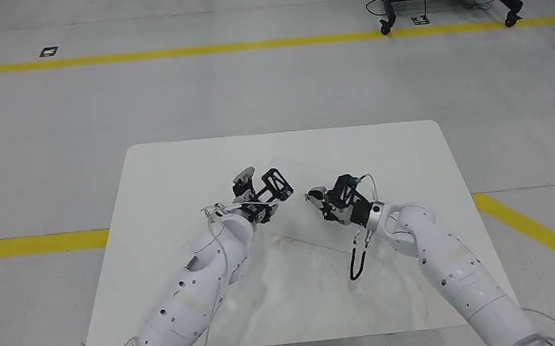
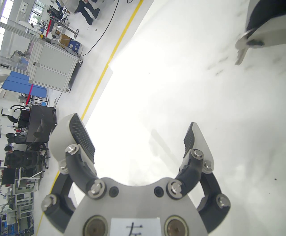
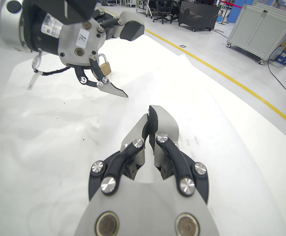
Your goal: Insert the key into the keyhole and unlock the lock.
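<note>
A: Count of items on the bench?

B: One key (image 2: 240, 52), one padlock (image 3: 105, 66), one left pincer (image 2: 134, 120), one right pincer (image 3: 149, 111), one white surface (image 1: 376, 153).

A: State of the left pincer?

B: Spread wide. Its ribbed pads (image 2: 81, 136) are bare, with nothing between them. It hangs just above the surface.

A: And the right pincer?

B: Closed on the head of the key. The blade sticks out free past the fingertips, clear of the surface.

A: Where is the padlock?

B: It is on the surface, a brass body with the silver shackle uppermost. Seen from the right wrist, it sits just behind the left pincer, partly covered by that pincer's finger linkage. The keyhole cannot be made out. The key and padlock are apart, not touching.

A: Layout in the top view?

B: Both pincers are near the middle of the frame, over the centre of the surface. The left pincer is on the frame's left and the right pincer on its right. Their tips face each other with a gap between.

A: Any writing?

B: There is one white label (image 3: 82, 36) on the left pincer's base plate, with a single handwritten character. One sticker (image 3: 48, 22) on the wrist housing behind it has print too small to read.
</note>
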Robot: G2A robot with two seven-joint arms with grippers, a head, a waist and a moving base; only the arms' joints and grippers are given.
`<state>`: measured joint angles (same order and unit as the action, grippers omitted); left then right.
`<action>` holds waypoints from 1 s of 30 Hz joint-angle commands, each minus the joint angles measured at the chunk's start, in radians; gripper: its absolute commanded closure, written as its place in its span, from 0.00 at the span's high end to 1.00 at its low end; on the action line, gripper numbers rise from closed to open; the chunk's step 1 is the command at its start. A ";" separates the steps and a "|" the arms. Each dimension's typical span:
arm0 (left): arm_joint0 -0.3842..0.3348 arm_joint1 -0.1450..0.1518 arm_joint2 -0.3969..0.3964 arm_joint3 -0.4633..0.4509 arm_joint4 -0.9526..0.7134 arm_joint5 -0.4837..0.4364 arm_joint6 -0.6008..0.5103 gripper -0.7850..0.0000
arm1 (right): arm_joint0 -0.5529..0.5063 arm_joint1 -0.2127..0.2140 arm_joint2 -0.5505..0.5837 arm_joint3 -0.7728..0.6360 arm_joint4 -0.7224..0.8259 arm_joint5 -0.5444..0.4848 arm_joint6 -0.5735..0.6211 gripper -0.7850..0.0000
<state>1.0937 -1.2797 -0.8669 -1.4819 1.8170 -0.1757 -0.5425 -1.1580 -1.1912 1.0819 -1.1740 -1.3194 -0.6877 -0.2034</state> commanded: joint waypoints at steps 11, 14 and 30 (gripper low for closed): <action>-0.038 -0.020 -0.027 0.075 -0.055 0.026 0.038 1.00 | 0.037 -0.002 0.012 0.025 0.103 -0.070 0.035 0.00; -0.016 -0.012 -0.085 0.015 -0.095 0.026 0.073 1.00 | 0.038 -0.001 0.020 0.004 0.121 -0.078 0.039 0.00; 0.273 0.066 -0.541 -0.355 -0.433 -0.233 0.062 1.00 | -0.036 0.015 0.083 -0.161 0.203 -0.057 0.103 0.00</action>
<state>1.3659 -1.2135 -1.4082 -1.8369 1.3836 -0.4080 -0.4799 -1.1943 -1.1758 1.1645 -1.3347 -1.1171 -0.7445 -0.1004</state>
